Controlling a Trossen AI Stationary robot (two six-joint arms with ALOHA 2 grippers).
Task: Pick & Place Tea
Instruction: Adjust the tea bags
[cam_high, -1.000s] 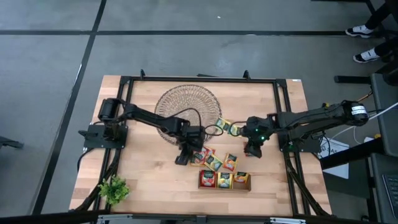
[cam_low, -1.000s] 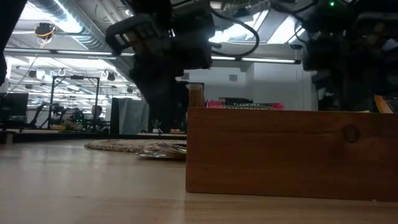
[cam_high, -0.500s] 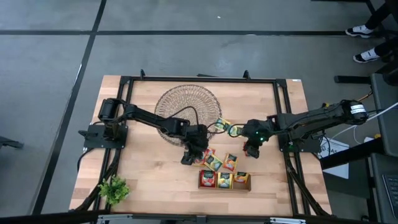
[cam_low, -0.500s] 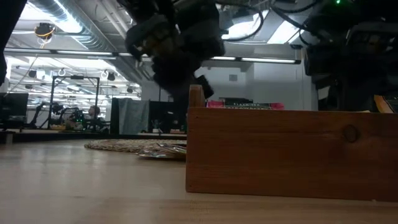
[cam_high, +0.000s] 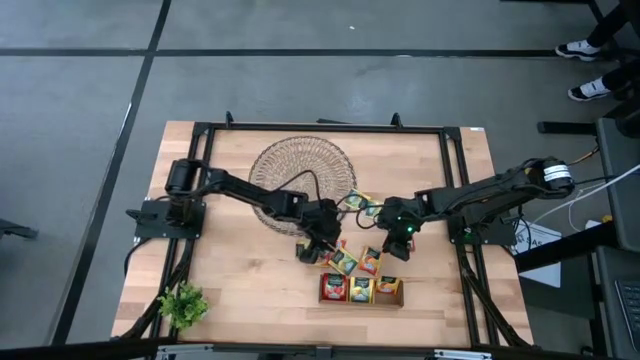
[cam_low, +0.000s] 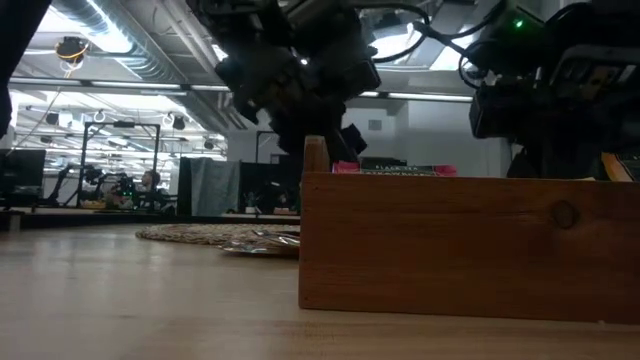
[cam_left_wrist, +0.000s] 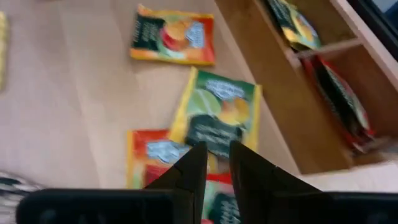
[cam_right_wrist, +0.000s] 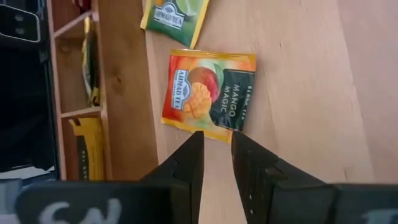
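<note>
Loose tea sachets lie flat on the table between the wicker dish (cam_high: 303, 172) and the wooden tray (cam_high: 361, 290). In the left wrist view I see an orange sachet (cam_left_wrist: 173, 36) and a green sachet (cam_left_wrist: 215, 117) lapping a red one (cam_left_wrist: 148, 163). My left gripper (cam_high: 315, 246) (cam_left_wrist: 217, 163) is above the red and green sachets, its fingers a narrow gap apart. My right gripper (cam_high: 396, 240) (cam_right_wrist: 216, 149) is just beside the orange mango sachet (cam_right_wrist: 209, 94) (cam_high: 370, 261), also only narrowly open. Neither holds anything. More sachets stand in the tray's compartments (cam_left_wrist: 339, 93).
Two more sachets (cam_high: 364, 204) lie by the dish's right rim. The tray's long wall (cam_right_wrist: 124, 93) runs close beside the mango sachet, and its front (cam_low: 470, 245) fills the lower right of the low view. A small green plant (cam_high: 183, 305) sits at the near left corner. Bare wood lies left of the sachets.
My left gripper has moved toward the table's right, from beside the sachet pile to over it. My right gripper has moved toward the table's left and slightly nearer, closing on the mango sachet. No sachet has moved.
</note>
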